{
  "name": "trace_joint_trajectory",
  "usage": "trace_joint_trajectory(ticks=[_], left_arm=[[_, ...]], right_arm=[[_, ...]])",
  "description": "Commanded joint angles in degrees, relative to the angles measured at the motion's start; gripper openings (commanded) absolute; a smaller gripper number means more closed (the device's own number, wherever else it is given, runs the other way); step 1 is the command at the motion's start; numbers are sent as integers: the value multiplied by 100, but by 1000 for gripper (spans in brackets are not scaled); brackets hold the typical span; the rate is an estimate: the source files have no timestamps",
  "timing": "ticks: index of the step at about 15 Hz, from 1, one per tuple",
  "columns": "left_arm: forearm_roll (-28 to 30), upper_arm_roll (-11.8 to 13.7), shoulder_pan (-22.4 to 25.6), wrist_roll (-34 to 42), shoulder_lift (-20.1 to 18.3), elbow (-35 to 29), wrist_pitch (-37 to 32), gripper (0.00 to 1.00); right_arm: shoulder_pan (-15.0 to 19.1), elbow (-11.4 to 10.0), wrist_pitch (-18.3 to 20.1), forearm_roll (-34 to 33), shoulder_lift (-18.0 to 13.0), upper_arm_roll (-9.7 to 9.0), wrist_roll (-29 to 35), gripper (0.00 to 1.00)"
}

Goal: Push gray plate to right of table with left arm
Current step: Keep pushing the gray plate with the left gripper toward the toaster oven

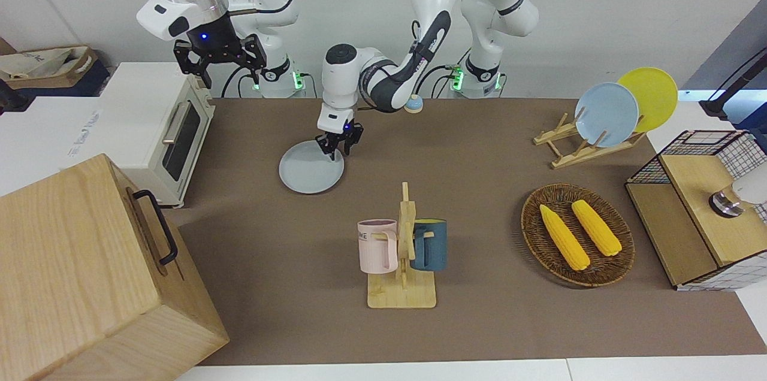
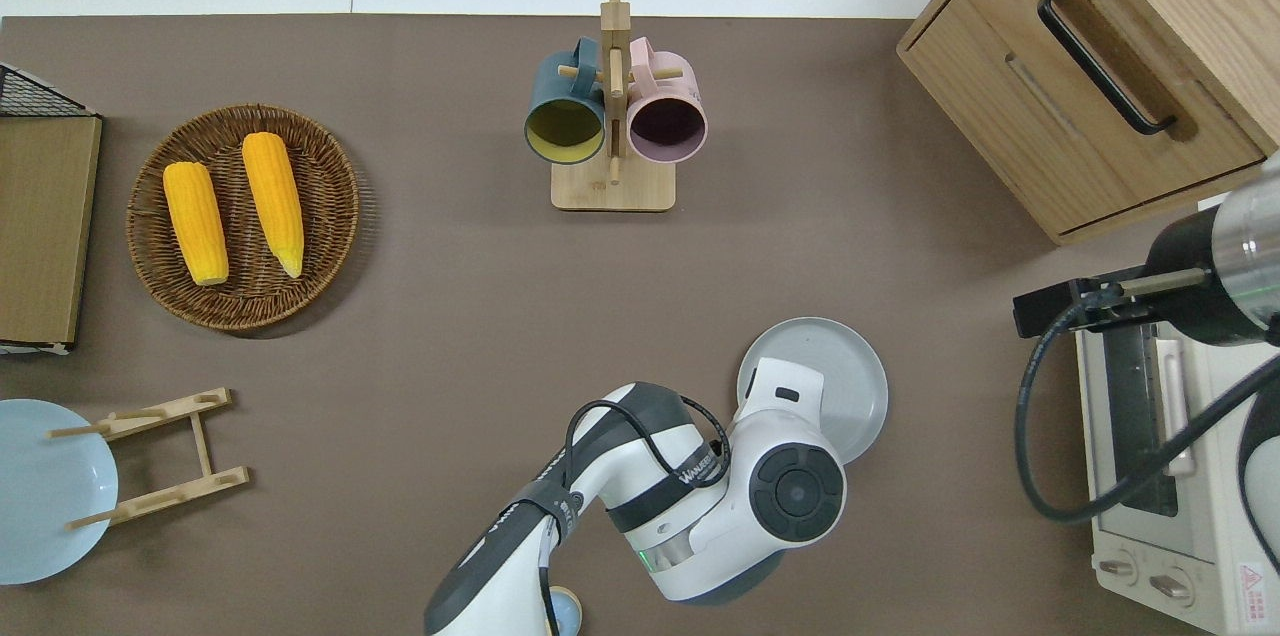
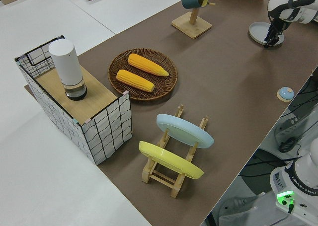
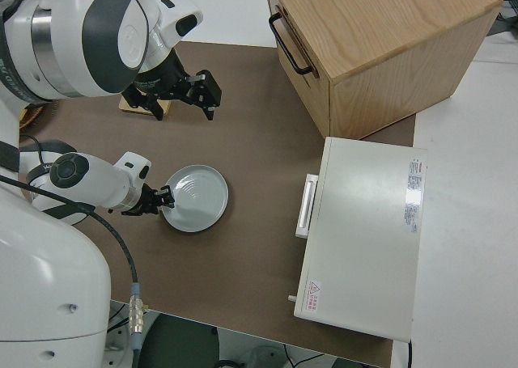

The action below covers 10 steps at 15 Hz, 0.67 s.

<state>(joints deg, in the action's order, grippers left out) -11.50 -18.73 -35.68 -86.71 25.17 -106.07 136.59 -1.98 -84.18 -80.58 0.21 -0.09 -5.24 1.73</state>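
The gray plate (image 1: 305, 171) lies flat on the brown table (image 1: 479, 147), between the white toaster oven and the mug rack. It also shows in the overhead view (image 2: 850, 366) and the right side view (image 4: 198, 198). My left gripper (image 1: 337, 151) is at the plate's rim on the side toward the left arm's end, fingers spread, holding nothing. In the overhead view the wrist hides its fingers. The right arm is parked with its gripper (image 1: 220, 62) open.
A white toaster oven (image 1: 162, 123) and a big wooden box (image 1: 90, 267) stand at the right arm's end. A mug rack (image 1: 402, 249), a corn basket (image 1: 576, 234), a plate rack (image 1: 605, 114) and a wire-sided box (image 1: 701, 207) stand elsewhere.
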Motion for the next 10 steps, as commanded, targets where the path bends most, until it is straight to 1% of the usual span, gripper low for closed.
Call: trace_joint_trajectory(ticks=[1,4,5,8,10], left_arm=[[-194,71,-88,-74,102,359,-414,985],[-194,98,-71,-56,76,429,-493,987],[-203,98,-36,-13,76,551,-633,985],[-194,124,0,286,76,964,-1352,985],[-194,142,122,487,59,1219,-1749,985]], right_arm=[[67,-2,69,58,-35,-30,-14,983],[67,-2,69,58,-35,-30,-14,983],[67,-2,69,58,-35,-30,-14,983],[67,7,69,58,-35,-30,-14,983],[67,7,69,58,-35,-30,-6,983]])
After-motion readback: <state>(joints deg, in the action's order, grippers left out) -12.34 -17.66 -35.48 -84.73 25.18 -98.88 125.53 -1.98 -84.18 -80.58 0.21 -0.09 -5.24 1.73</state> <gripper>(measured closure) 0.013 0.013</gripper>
